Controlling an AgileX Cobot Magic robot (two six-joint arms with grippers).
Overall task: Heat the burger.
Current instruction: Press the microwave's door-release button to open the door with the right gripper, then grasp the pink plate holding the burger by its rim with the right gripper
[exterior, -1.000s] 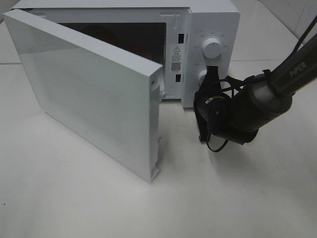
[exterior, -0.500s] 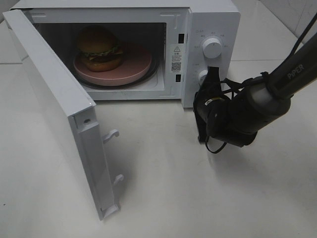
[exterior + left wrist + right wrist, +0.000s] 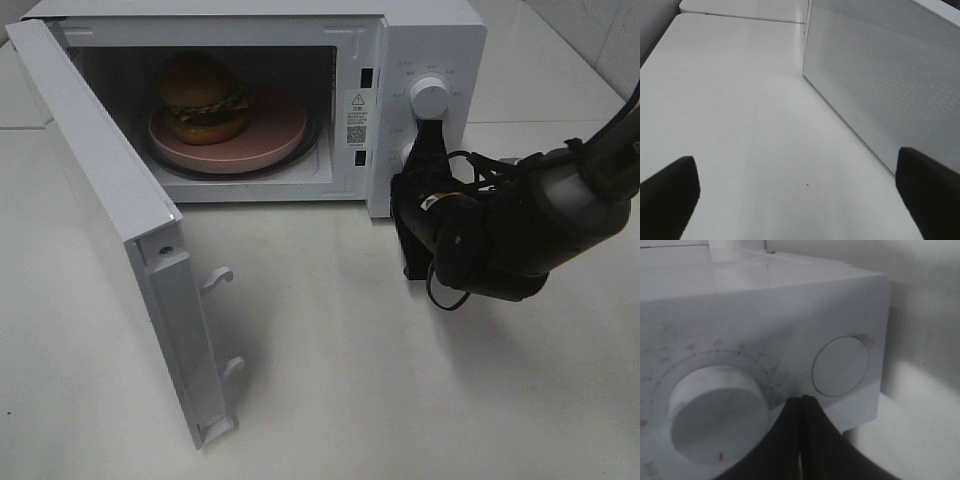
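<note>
Right gripper [image 3: 430, 135] jaws clenched, nothing between them; in the right wrist view the dark tips [image 3: 802, 410] meet in a thin seam against the control panel, just beside a white dial knob [image 3: 715, 415]. Left gripper [image 3: 797, 197] jaws released wide, empty, hanging over bare table, one fingertip [image 3: 667, 195] in each lower corner of its view.

Burger [image 3: 200, 95] sits inside the microwave [image 3: 430, 30], upper left of the overhead frame, on the left part of a round pink plate [image 3: 275, 135]. Bun up, lettuce and patty edge showing.

Microwave door [image 3: 110, 200] swung fully open toward lower left, two latch hooks [image 3: 218, 280] sticking out of its inner edge. Upper knob [image 3: 429, 96] just above the right gripper's tips. Right arm comes in from the right edge. White table [image 3: 400, 400] under all of it.
</note>
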